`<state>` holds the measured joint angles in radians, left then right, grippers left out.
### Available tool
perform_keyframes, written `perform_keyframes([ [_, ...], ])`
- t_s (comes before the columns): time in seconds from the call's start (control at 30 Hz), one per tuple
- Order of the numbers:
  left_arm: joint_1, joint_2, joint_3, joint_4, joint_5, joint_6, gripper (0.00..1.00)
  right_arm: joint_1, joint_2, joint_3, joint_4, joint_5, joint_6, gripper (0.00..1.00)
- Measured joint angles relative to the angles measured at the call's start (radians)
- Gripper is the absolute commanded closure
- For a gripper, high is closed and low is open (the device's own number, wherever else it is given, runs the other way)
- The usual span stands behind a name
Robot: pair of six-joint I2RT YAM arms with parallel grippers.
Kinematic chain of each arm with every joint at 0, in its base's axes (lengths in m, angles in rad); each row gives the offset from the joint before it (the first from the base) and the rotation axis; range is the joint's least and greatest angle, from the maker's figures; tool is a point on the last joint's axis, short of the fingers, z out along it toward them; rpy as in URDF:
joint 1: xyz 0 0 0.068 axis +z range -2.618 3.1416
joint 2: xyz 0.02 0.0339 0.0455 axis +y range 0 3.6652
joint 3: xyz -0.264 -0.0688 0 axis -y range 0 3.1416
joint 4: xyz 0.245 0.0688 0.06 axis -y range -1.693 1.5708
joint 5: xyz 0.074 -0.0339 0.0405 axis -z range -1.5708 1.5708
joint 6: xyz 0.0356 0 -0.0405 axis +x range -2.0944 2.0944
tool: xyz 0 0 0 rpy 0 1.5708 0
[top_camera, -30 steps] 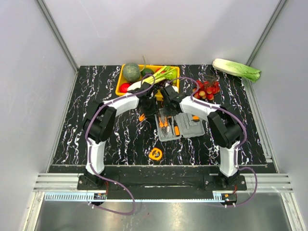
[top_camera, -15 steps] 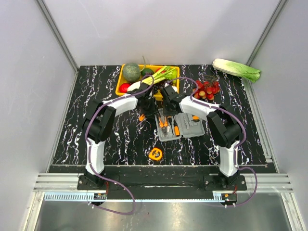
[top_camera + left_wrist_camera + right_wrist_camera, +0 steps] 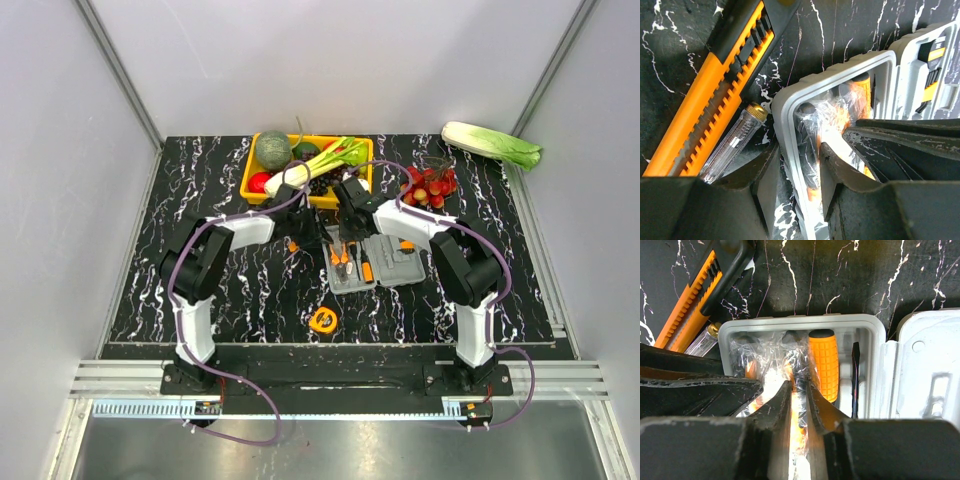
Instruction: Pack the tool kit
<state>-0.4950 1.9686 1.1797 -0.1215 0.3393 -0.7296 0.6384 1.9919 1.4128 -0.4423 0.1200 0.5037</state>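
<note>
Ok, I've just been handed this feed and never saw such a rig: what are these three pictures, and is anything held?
The left arm and right arm are robot arms bolted at the near edge of the table. The wide picture looks down from above and behind them; the two close-ups come from cameras on their wrists. Both reach down to the open grey case, which holds orange-handled tools under crinkled clear wrap. Beside it lie an orange utility knife and a clear-handled screwdriver; a yellow tape measure sits nearer the bases. Behind are a yellow tray of vegetables and a cabbage. The left jaws stand open astride the case's wall. The right jaws are nearly together over the wrap; whether they grip it, I cannot tell.
</note>
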Motion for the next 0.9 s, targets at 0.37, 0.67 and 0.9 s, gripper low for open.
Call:
perform_keyframes([
  [0.37,0.000,-0.044,-0.078,0.129,0.014,0.008,0.43,-0.003,0.001,0.000,0.000,-0.001,0.010,0.80],
  [0.67,0.002,-0.074,-0.144,0.175,0.025,0.009,0.68,-0.004,0.002,0.000,0.000,-0.004,0.018,0.80],
  [0.9,0.023,-0.089,-0.163,0.193,0.041,-0.020,0.92,-0.005,0.002,0.001,0.002,0.003,0.022,0.80],
])
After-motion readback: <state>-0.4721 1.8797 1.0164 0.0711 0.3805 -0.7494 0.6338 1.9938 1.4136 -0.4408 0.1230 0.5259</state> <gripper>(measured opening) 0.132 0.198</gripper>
